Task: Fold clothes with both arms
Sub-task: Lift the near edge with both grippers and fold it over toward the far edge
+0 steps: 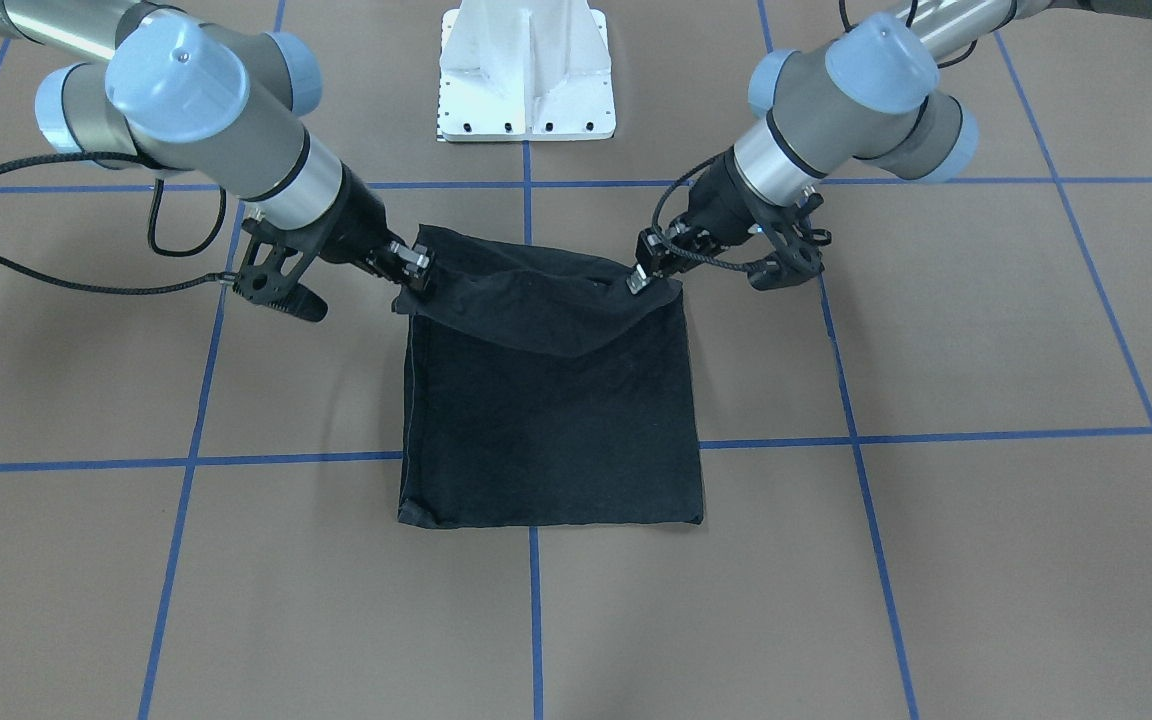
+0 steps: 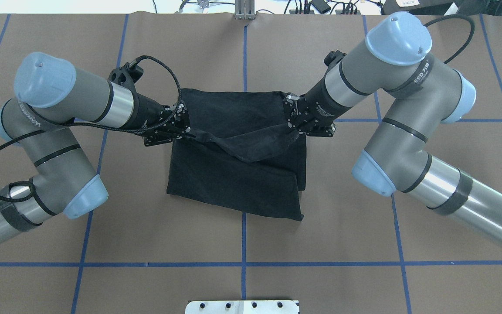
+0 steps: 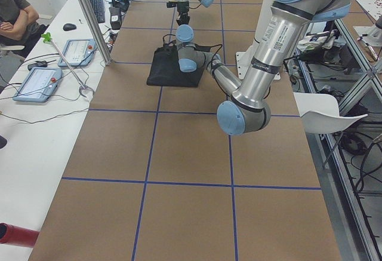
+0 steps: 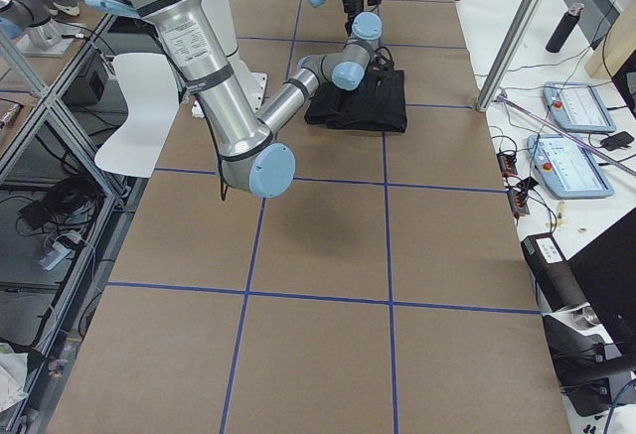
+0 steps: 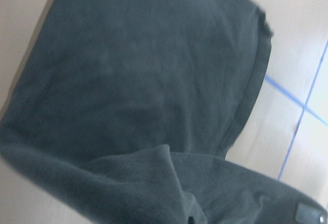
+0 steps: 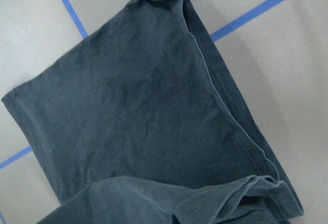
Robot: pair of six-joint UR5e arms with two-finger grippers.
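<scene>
The shirt (image 1: 551, 430) is lying in the middle of the table (image 1: 936, 560), straddling the blue tape lines (image 1: 276, 459). It is showing as a plain black rectangle with no sleeve sticking out and no print in sight, so the side folds are looking done. The left gripper (image 1: 642, 278) is pinching one corner of the edge nearest the base (image 1: 526, 70), and the right gripper (image 1: 416, 265) is pinching the other; both pairs of fingers are clamping cloth rather than standing apart. Between them the held edge is hanging clear of the table and sagging in the middle, draping as a flap over the part that is resting flat. The wrist views are showing the flat layers below, with hems stacked along one side. By my reading the task is sitting well past halfway: the last crosswise fold is in hand but not finished, since the lifted edge is hovering only over the near part of the rectangle. What is remaining, it seems, is carrying that edge across to the far hem, laying it down square, and letting go.
</scene>
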